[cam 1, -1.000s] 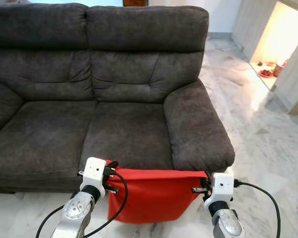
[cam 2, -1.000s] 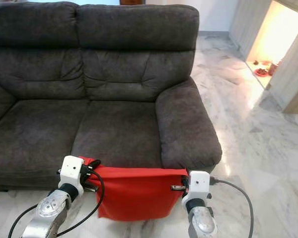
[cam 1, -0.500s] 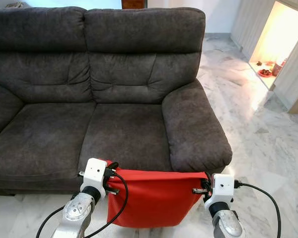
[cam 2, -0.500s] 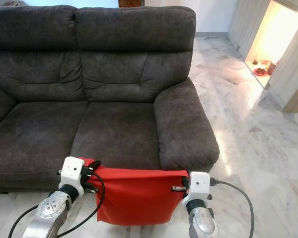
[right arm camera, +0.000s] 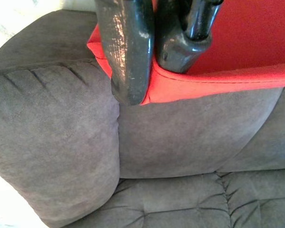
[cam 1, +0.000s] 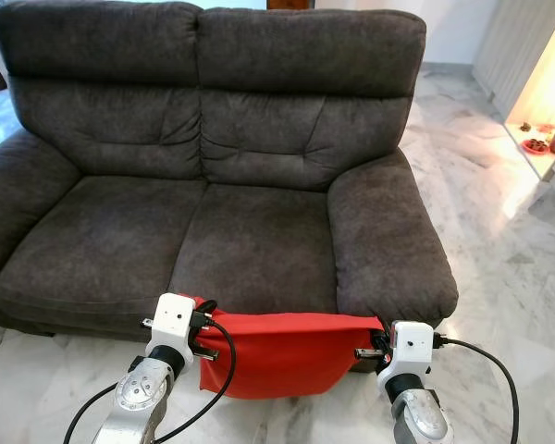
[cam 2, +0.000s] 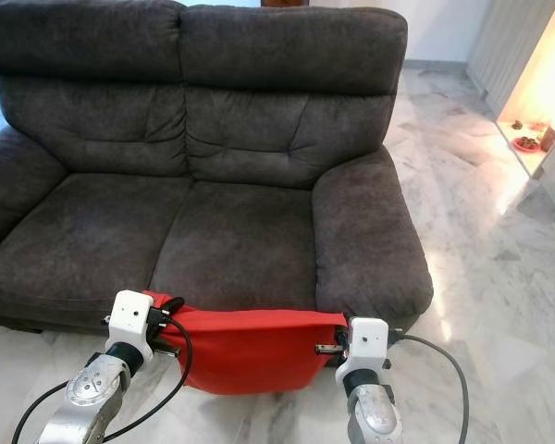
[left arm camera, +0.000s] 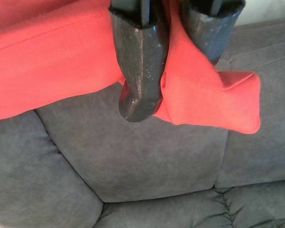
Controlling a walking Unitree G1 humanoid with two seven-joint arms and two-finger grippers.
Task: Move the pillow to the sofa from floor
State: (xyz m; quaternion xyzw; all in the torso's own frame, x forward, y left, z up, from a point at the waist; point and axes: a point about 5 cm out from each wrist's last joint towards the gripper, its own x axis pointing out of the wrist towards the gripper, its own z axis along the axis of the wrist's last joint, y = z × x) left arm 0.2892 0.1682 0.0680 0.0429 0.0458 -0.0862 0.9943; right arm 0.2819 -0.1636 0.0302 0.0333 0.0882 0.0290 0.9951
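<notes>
The left gripper point(cam 1: 206, 314) and right gripper point(cam 1: 377, 338) each clench a top corner of the red pillow point(cam 1: 282, 356), hanging at six o'clock below the sofa point(cam 1: 259, 240) seat.

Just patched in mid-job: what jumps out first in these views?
The red pillow hangs stretched between the left gripper and right gripper, each pinching a top corner, just in front of the sofa's seat edge. Behind it the dark grey sofa spans most of the view, its right armrest right by the right gripper. Bright light spills from a doorway at far right across the marble floor.
</notes>
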